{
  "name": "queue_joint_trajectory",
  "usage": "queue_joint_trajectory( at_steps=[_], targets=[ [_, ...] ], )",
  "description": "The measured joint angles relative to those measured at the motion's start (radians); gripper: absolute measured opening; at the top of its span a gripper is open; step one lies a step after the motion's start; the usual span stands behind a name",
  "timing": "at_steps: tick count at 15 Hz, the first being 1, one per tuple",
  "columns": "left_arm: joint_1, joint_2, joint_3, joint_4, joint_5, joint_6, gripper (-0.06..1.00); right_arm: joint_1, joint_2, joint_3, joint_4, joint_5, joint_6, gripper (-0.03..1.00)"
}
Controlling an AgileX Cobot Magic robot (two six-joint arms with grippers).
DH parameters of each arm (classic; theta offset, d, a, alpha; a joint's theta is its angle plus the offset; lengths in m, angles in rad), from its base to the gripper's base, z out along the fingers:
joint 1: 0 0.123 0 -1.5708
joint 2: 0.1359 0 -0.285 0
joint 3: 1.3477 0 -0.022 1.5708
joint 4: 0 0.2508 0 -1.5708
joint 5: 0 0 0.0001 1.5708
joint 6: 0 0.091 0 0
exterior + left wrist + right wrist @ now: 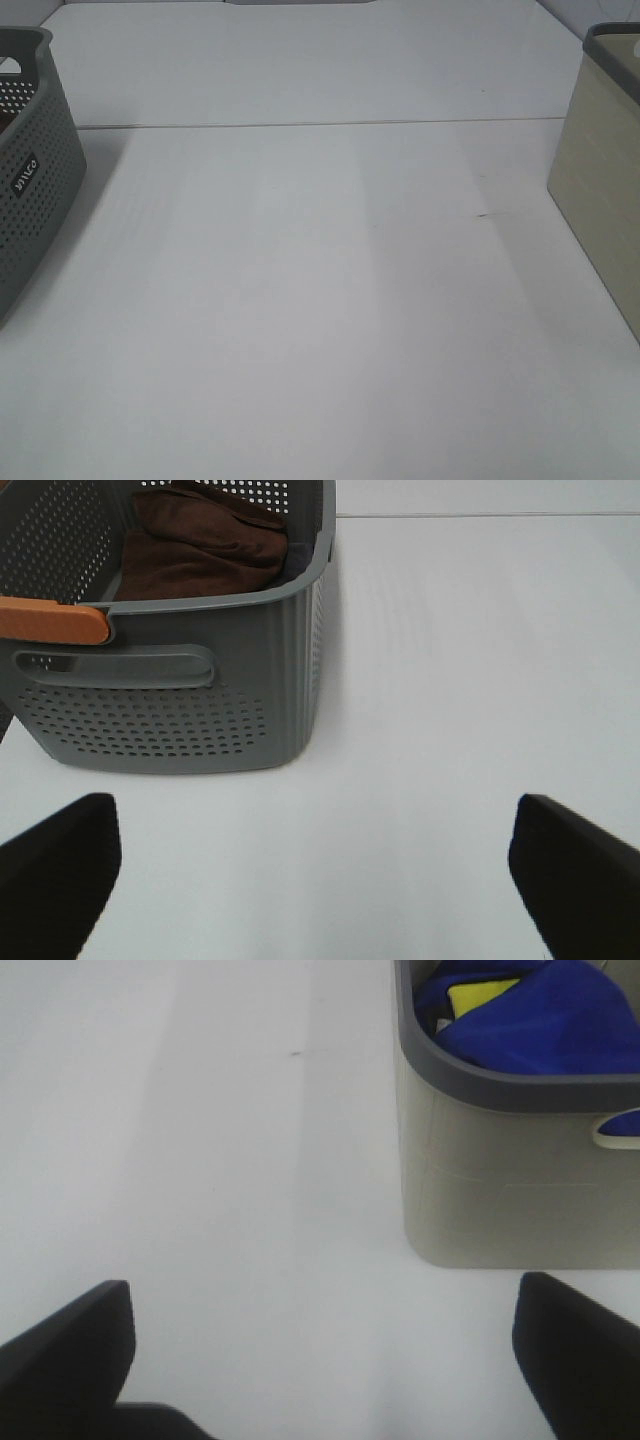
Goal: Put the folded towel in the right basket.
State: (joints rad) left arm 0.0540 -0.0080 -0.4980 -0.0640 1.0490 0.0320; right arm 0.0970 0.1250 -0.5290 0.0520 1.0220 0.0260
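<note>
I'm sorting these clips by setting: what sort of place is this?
Probably a lab test bench rather than a home: a bare white table, a grey perforated basket holding a brown towel, and a beige basket with blue cloth.

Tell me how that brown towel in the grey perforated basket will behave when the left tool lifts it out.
Probably floppy: the brown towel lies in soft, rumpled folds inside the grey basket, so it may unfold and drape once lifted. Likely light for its bulk, being cloth. Its napped surface should resist slipping, though a shallow pinch might catch only the top layer. The left tool is open, well short of the basket.
</note>
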Motion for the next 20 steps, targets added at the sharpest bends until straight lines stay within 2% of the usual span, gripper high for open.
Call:
queue_joint_trajectory(
  at_steps=[3, 9, 13, 20],
  targets=[
    [0.0, 0.0, 0.0, 0.0, 0.0, 0.0, 0.98, 0.0, -0.127, 0.021, -0.029, 0.026, -0.007, 0.97],
    [0.0, 0.0, 0.0, -0.013, 0.0, 0.0, 0.98, 0.0, -0.128, 0.025, -0.036, 0.027, -0.007, 0.97],
    [0.0, 0.0, 0.0, -0.014, 0.0, 0.0, 0.98, -0.129, -0.128, 0.025, -0.036, 0.027, -0.007, 0.98],
    [0.0, 0.0, 0.0, -0.009, 0.0, 0.0, 0.98, -0.138, -0.128, 0.025, -0.036, 0.027, -0.007, 0.97]
  ],
)
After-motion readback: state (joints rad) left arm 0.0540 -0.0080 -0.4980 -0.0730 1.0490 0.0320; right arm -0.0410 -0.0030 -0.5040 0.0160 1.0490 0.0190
